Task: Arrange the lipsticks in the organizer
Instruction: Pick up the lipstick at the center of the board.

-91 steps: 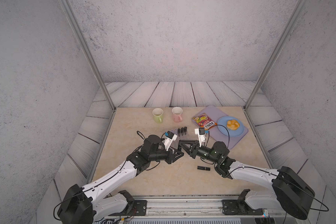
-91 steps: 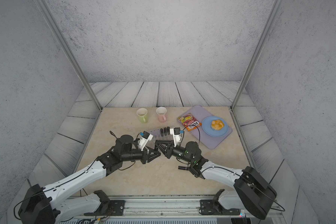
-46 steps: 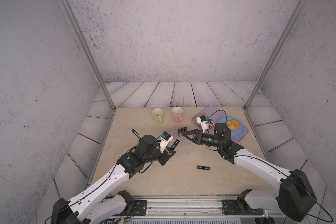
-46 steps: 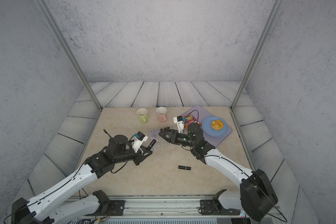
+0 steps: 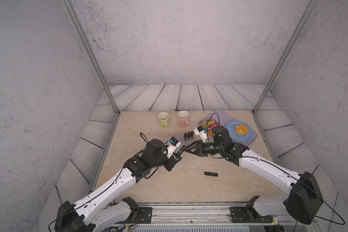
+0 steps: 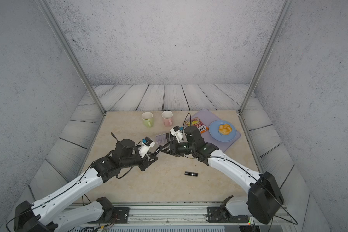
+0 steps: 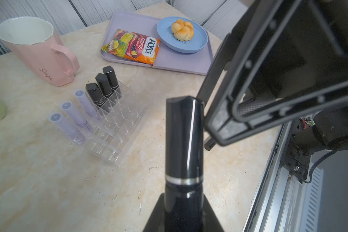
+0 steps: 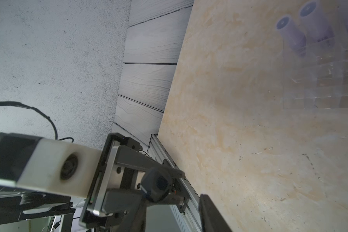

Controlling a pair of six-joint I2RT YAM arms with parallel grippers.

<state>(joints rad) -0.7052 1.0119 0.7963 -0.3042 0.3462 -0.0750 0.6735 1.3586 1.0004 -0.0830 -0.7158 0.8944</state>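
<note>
Five black lipsticks [image 7: 184, 140], three lilac lipsticks [image 7: 72, 114], one clear organizer [image 7: 117, 128] with many cells, two mugs [image 5: 163, 119], one lilac tray [image 7: 181, 64], one blue plate [image 7: 197, 43], one bun [image 7: 182, 29], one packet of sweets [image 7: 133, 47]

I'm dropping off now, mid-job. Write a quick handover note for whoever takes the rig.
Left gripper: shut on the held lipstick, black, off the table.
Right gripper: open, tips at its free end.
Done: in the organizer, three lilac lipsticks and three black lipsticks stand in one row.
To do: slot the held lipstick, then the loose lipstick lying on the table.
</note>
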